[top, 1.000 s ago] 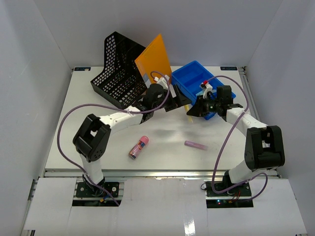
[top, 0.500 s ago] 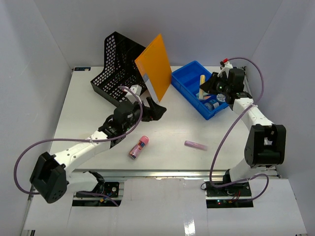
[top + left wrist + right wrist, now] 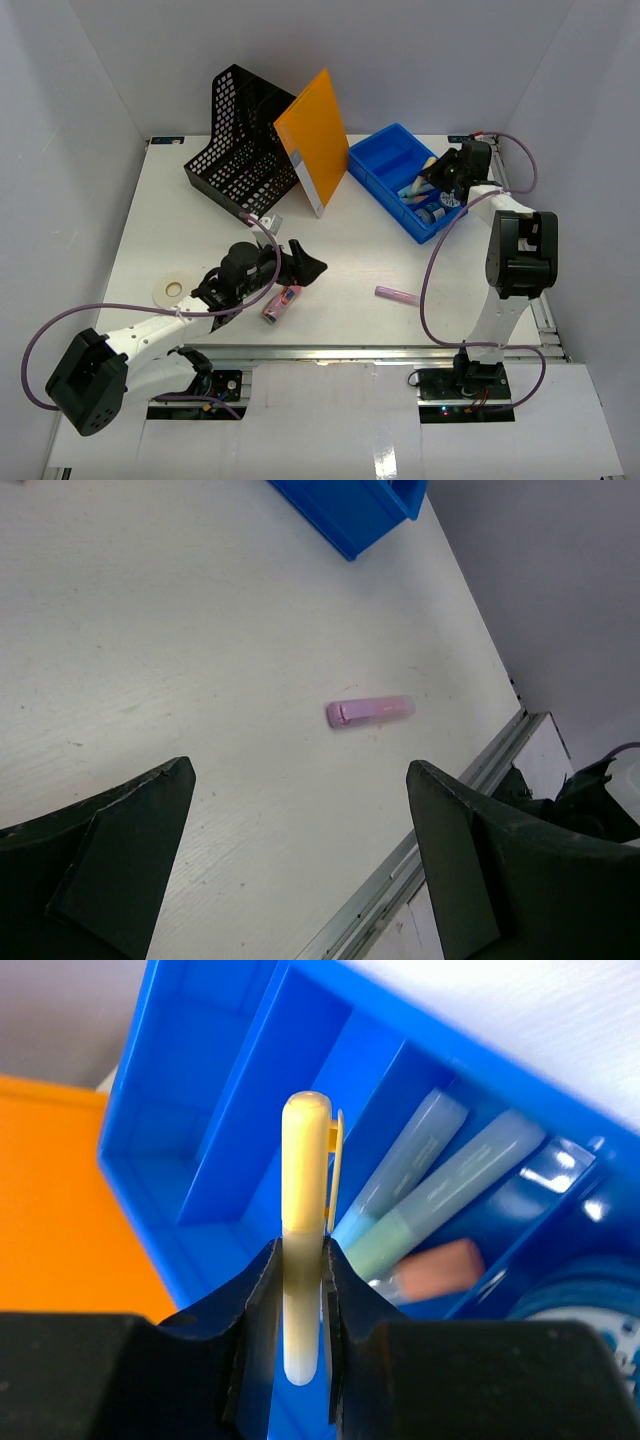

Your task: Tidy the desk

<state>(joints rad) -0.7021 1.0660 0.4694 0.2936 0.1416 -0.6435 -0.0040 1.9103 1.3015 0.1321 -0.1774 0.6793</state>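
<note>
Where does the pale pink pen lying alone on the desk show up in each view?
Top external: the pink pen lies on the desk, right of centre, near the front rail.
Left wrist: the pink pen is mid-frame, slightly right.
Right wrist: not in it; this view shows a yellow pen in the right gripper.
Shared landmark: the blue tray, at the top edge in left wrist and filling right wrist.

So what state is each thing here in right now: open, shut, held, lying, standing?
left hand: open, holding nothing, above the desk
right hand: shut on the yellow highlighter
yellow highlighter: held upright over the blue tray
blue tray: partly filled
pink highlighter: lying loose on the desk
orange folder: standing on edge, tilted toward the black mesh file holder
tape roll: lying flat
</note>
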